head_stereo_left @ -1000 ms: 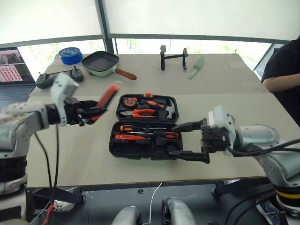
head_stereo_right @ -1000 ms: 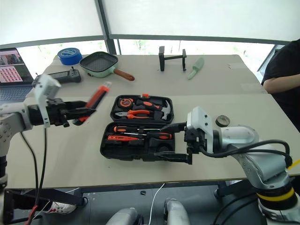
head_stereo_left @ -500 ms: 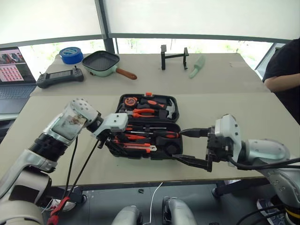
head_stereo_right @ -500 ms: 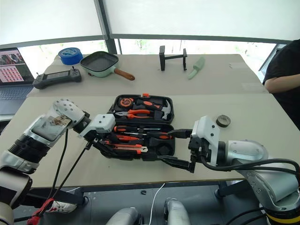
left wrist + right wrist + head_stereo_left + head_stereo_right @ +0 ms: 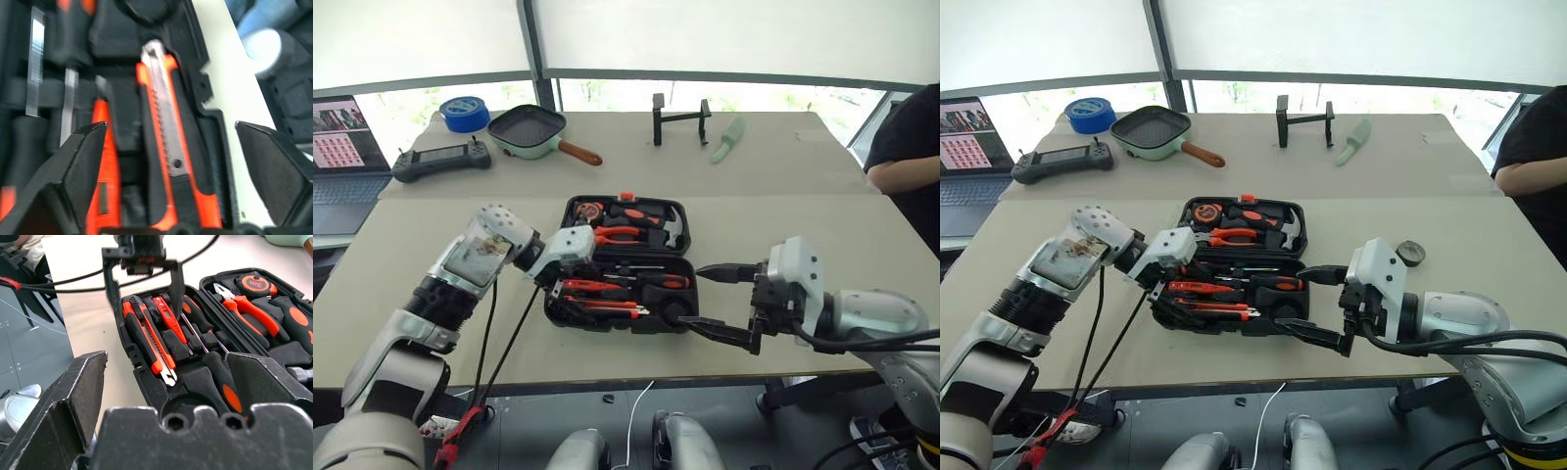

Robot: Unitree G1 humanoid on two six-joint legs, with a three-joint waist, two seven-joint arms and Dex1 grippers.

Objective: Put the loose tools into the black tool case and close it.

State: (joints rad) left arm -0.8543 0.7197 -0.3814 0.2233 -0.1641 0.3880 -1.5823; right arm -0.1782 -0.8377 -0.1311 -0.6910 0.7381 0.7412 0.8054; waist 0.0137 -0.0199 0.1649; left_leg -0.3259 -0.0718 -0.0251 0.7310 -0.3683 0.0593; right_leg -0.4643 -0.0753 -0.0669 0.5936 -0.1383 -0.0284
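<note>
The left gripper hangs over the left end of the tool case, just left of centre frame, with its two fingers spread wide and nothing between them. Directly under it the utility knife lies in the front recess of the lower tray, free of both fingers. It looks light and stiff, smooth plastic with a metal blade strip, so I'd take it across the orange body at mid-length, never at the blade tip.

Beside it sits one slim orange screwdriver, then two black-and-orange screwdrivers lying lengthwise; they look hard and light, with thin shafts, and are best pinched on the fat handles. The case seems to be rigid moulded plastic, light but bulky. To shut it I'd push the lid's far edge, where the orange latch sits, not the middle.

To the lower right the right gripper waits at the case's right end, jaws gaping and empty. Further right, seen from the right eye, one small dark tape roll lies loose on the table; it is round and low, so I would grip it across its edges.

Count: one case, one knife, three screwdrivers, one roll.
</note>
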